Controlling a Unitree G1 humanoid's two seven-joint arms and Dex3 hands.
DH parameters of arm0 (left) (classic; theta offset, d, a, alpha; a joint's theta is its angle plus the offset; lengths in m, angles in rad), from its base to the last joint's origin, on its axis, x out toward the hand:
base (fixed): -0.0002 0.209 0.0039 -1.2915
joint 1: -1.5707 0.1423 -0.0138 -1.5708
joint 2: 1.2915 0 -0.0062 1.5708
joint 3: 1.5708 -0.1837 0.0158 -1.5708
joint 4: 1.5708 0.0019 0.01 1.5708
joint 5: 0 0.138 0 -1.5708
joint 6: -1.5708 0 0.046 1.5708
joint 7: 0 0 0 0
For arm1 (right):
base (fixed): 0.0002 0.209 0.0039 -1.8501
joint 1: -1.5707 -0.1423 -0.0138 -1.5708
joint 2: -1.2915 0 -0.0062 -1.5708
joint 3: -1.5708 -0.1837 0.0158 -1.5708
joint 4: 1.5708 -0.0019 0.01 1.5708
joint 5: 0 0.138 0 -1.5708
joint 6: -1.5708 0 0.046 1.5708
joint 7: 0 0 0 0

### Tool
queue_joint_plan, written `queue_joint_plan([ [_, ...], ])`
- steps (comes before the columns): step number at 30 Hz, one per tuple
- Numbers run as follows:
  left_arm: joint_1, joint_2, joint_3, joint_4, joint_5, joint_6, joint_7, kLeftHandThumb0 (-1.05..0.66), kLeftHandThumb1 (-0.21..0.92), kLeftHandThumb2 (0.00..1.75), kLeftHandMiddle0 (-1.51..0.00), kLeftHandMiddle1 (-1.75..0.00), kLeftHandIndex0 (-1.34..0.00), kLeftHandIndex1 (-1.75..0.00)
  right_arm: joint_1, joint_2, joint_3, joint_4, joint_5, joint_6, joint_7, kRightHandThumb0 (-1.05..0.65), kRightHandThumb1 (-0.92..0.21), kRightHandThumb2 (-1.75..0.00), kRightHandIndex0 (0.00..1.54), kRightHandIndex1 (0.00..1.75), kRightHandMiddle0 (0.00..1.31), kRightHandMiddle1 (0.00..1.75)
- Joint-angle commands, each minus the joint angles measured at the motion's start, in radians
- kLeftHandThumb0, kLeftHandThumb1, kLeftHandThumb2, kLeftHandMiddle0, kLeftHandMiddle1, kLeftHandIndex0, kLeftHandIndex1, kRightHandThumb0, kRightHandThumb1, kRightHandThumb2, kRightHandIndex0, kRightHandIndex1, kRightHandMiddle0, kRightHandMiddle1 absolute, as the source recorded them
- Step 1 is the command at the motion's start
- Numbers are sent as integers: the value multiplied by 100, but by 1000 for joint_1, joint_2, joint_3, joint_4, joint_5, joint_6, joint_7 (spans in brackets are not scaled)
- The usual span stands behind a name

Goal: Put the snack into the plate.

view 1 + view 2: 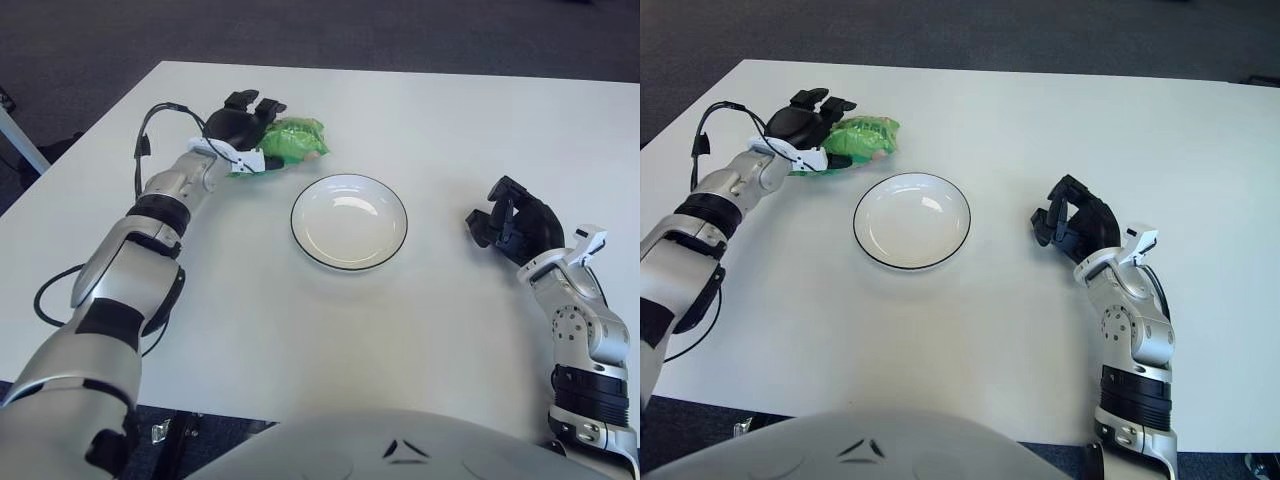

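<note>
A crinkled green snack bag [297, 140] lies on the white table, up and to the left of an empty white plate [348, 224] with a dark rim. My left hand [246, 128] is down over the bag's left end. Its black fingers [243, 100] are at the far side and the thumb is at the near side, spread open, so the bag is not yet gripped and still on the table. The hand hides the bag's left part. My right hand [512, 222] shows to the right of the plate with its fingers curled, holding nothing.
A black cable [150, 125] loops from my left wrist above the table's left part. The table's left edge [70, 150] runs close to my left arm, with dark carpet beyond it.
</note>
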Motion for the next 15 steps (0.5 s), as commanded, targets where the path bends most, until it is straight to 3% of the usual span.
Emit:
queue_joint_plan([
  [1, -31, -19, -24, 43, 16, 33, 22, -105, 92, 53, 0, -1, 0, -20, 56, 20, 12, 56, -17, 52, -13, -50, -28, -136, 129, 175, 65, 175],
  [6, -59, -68, -65, 115, 46, 118, 79, -105, 92, 51, 0, 0, 0, -4, 57, 22, 13, 53, -17, 55, -17, -50, -28, -136, 128, 175, 65, 175],
  [15, -52, -130, -106, 181, 55, 213, 144, -105, 92, 43, 0, 0, 0, 0, 59, 22, 14, 48, -16, 59, -18, -50, -28, -136, 128, 175, 65, 175],
])
